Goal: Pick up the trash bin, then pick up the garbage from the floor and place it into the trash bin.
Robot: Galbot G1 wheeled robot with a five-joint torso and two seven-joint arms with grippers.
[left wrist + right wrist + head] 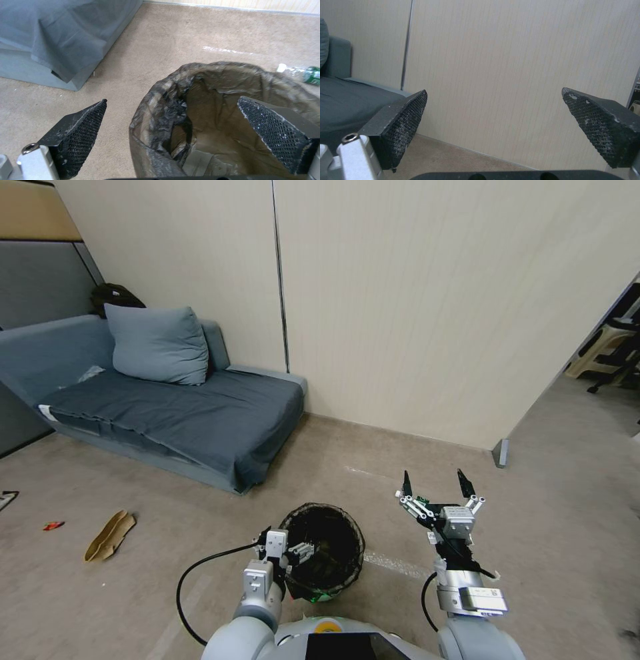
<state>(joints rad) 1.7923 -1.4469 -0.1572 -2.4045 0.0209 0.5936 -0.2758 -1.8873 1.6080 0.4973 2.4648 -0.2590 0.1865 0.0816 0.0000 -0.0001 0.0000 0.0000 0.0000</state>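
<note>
Bin (325,553): one, round, lined with a crinkled black bag folded over its rim, on the beige carpet (167,540) just ahead of the robot. Two grippers show. The left gripper (291,553) sits at the bin's near left rim, wide open: in its wrist view one mesh-textured black finger (80,135) hangs outside the bag wall over carpet, the other inside the opening; whether either touches the liner cannot be told. The right gripper (437,488) is raised to the right of the bin, fingers spread wide and holding nothing, facing a pale wood-grain wall (506,75). Three litter pieces lie on the carpet far to the left: a tan curled piece (109,536), a small red wrapper (53,525), a tiny white scrap (103,583). A clear bottle (301,73) with a green label lies beyond the bin. A grey-blue sofa (173,420) with one cushion (159,344) stands against the wall.
</note>
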